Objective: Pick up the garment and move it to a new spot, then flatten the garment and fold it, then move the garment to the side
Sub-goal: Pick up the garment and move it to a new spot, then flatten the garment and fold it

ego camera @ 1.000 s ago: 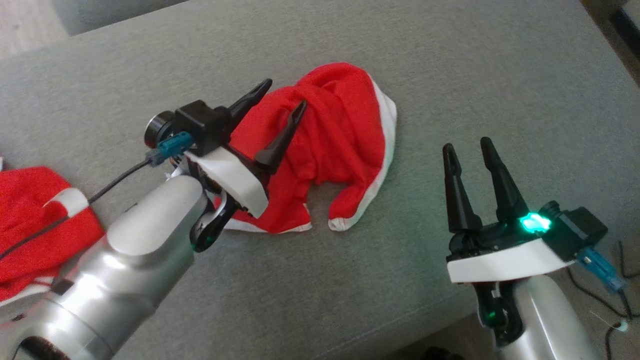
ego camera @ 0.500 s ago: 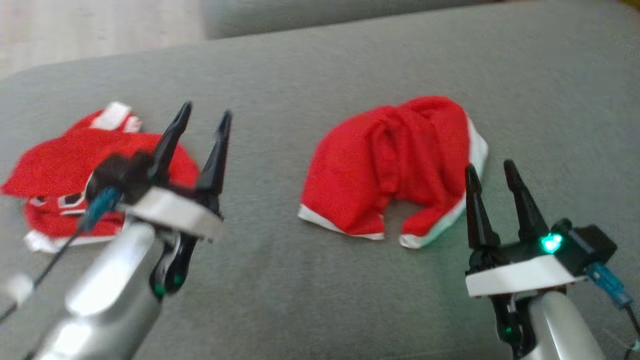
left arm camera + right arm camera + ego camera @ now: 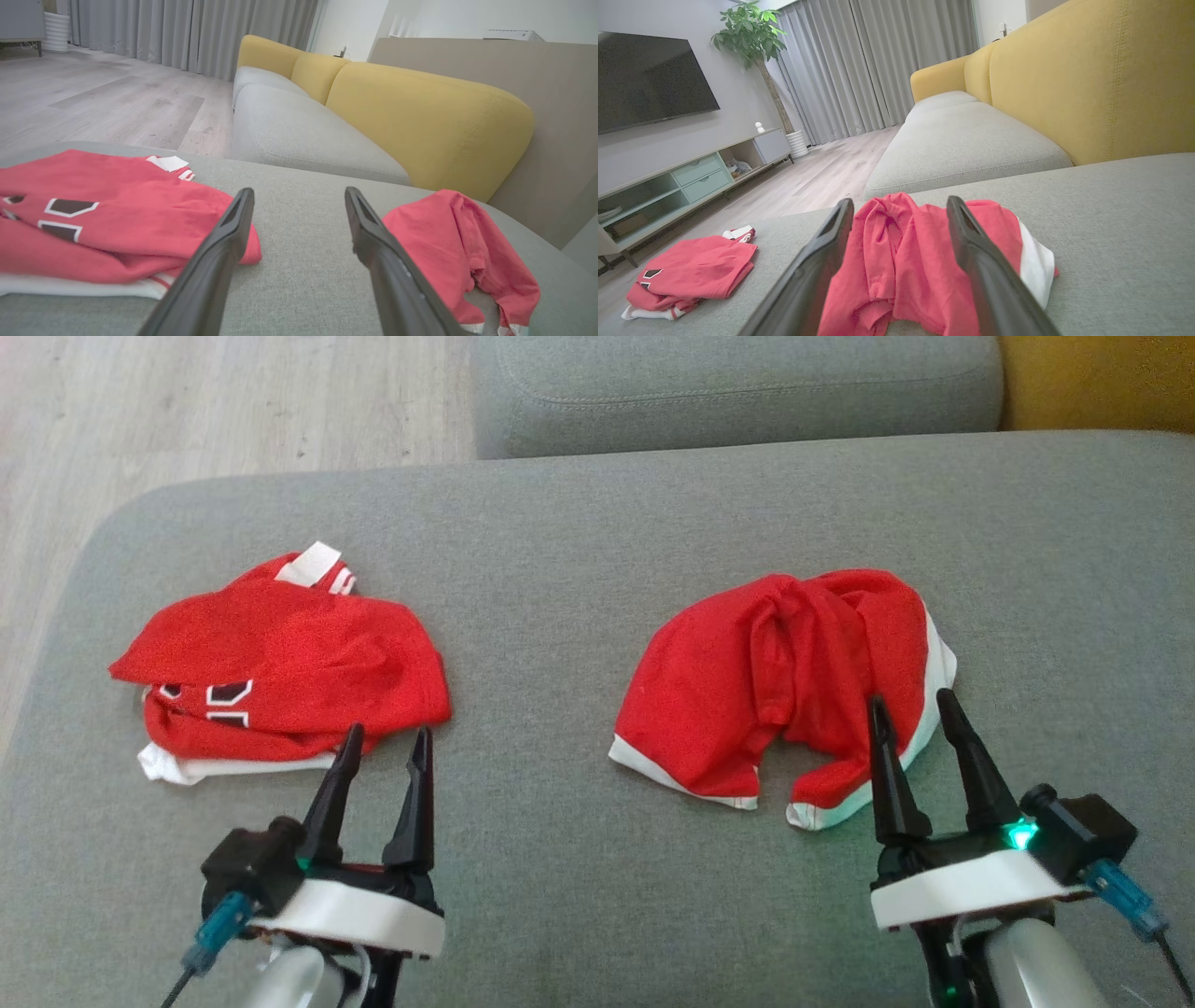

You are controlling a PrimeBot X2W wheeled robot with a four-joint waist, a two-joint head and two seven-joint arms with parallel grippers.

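Note:
A crumpled red garment (image 3: 747,709) with white trim lies on the grey cushion at the right, also in the left wrist view (image 3: 448,242) and the right wrist view (image 3: 901,261). My right gripper (image 3: 910,700) is open just in front of its near edge, its fingertips over the white hem, holding nothing. A second red garment (image 3: 280,663) with dark numbers lies folded at the left (image 3: 103,219) (image 3: 691,275). My left gripper (image 3: 387,737) is open and empty just short of that garment's near right corner. Both grippers' fingers rise in their own wrist views (image 3: 299,191) (image 3: 900,201).
The broad grey cushion (image 3: 560,569) ends at a rounded left edge, with wooden floor (image 3: 187,411) beyond. Another grey seat (image 3: 728,383) adjoins at the back, with a yellow backrest (image 3: 420,116). A TV cabinet (image 3: 668,186) stands across the floor.
The head camera has swung, bringing the folded garment into view. My left arm has drawn back from over the crumpled garment to the lower left. Both grippers stay open.

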